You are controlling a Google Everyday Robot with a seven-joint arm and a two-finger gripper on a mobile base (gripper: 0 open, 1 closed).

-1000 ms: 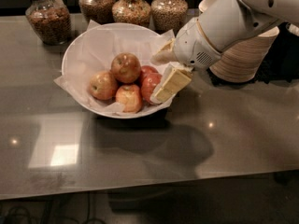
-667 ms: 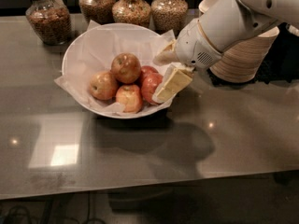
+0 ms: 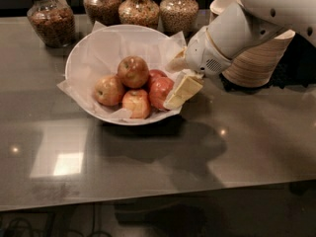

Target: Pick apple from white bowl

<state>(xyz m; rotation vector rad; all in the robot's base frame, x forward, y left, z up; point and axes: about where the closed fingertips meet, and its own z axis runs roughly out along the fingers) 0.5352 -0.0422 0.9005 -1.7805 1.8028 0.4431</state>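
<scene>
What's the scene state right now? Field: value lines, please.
gripper: open, at bowl's right rim, beside apple
apple: red, right side of pile, in bowl, not lifted
bowl: white, paper-lined, on table
other apples: at least three, left of apple
jars: four, behind bowl
stacked bowls: right, behind arm

A dark grey, glossy bench (image 3: 256, 147) fills the view. A bright square reflection (image 3: 55, 158) lies toward its near left corner. Four glass jars (image 3: 140, 6) of grains line the far edge, with a stack of tan paper bowls (image 3: 256, 60) toward the far right corner. Below the near edge lie dark cables (image 3: 15, 226). The gripper (image 3: 178, 78), fingers apart, hangs above the bench's middle.
</scene>
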